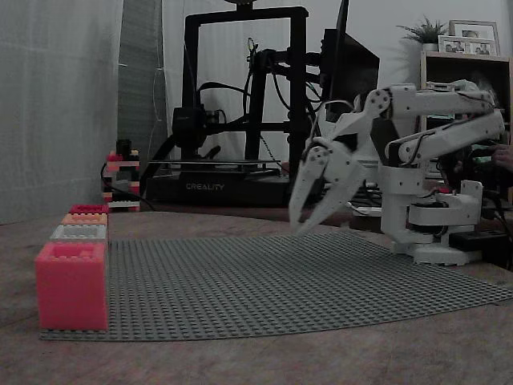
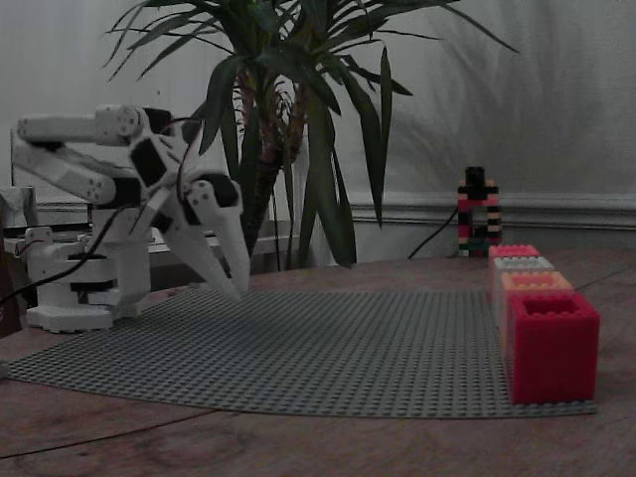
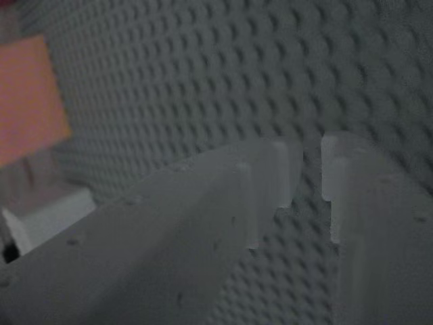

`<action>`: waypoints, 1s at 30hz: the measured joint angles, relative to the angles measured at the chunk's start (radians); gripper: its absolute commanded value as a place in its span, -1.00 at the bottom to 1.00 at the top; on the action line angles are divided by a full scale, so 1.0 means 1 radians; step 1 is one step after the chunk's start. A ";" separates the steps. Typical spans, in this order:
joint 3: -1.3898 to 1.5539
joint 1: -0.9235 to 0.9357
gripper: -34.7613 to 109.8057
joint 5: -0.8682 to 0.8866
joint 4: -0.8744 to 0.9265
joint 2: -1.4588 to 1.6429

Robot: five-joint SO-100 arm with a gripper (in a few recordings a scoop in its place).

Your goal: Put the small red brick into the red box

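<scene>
In a fixed view, my gripper [image 1: 308, 218] hangs over the grey studded baseplate [image 1: 280, 277], fingers slightly parted, empty. In the other fixed view, the red box [image 2: 553, 343] stands at the baseplate's right edge. Wrist view: fingertips [image 3: 270, 177] narrowly apart, gripping nothing.

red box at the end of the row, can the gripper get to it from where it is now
Probably yes: only bare grey baseplate lies between the gripper and the red box, whose open top is uncovered.
</scene>
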 measured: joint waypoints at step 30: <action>0.066 -0.163 -0.52 0.107 0.287 0.403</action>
